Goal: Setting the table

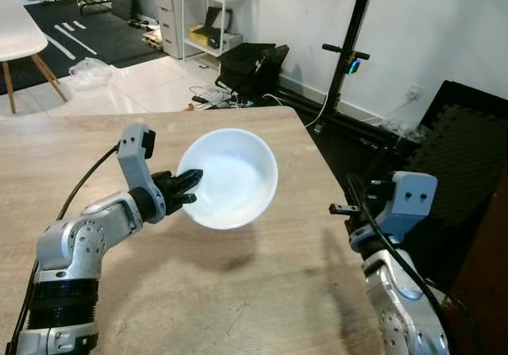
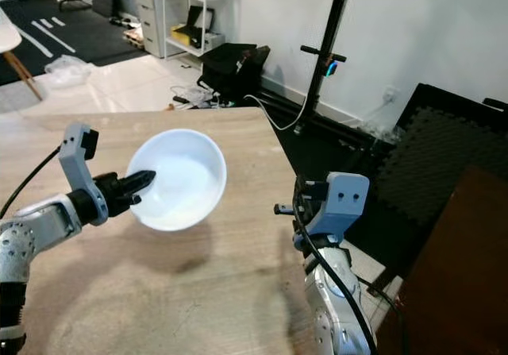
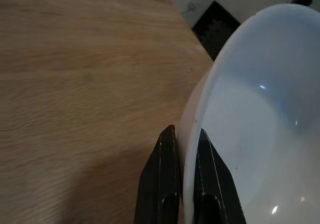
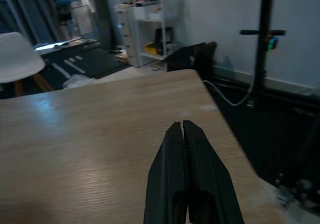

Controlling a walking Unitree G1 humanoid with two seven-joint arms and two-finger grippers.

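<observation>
Task looks early, IMO: the light wooden table [image 1: 262, 291] carries no plates, cutlery or glasses, so nothing seems set yet. Only item in play is the round white glossy bowl [image 1: 234, 176], held up above the table w/ its shadow on the wood beneath, tilted so the open side faces partly toward the head camera. It sits over the table, near the left arm. Left to do, as a guess: lower bowl onto the table at a place setting, let go, then fetch whatever else belongs.

Left gripper [image 1: 186, 186] is clamped on the bowl's rim at the side nearest the robot's left; in the left wrist view one black finger [image 3: 165, 184] lies outside the wall, the other inside, gap only as wide as the rim. Bowl hangs from that one pinch.

Right gripper [image 4: 185, 184] hovers by the table's right edge, fingers pressed together, holding nothing, touching nothing.
</observation>
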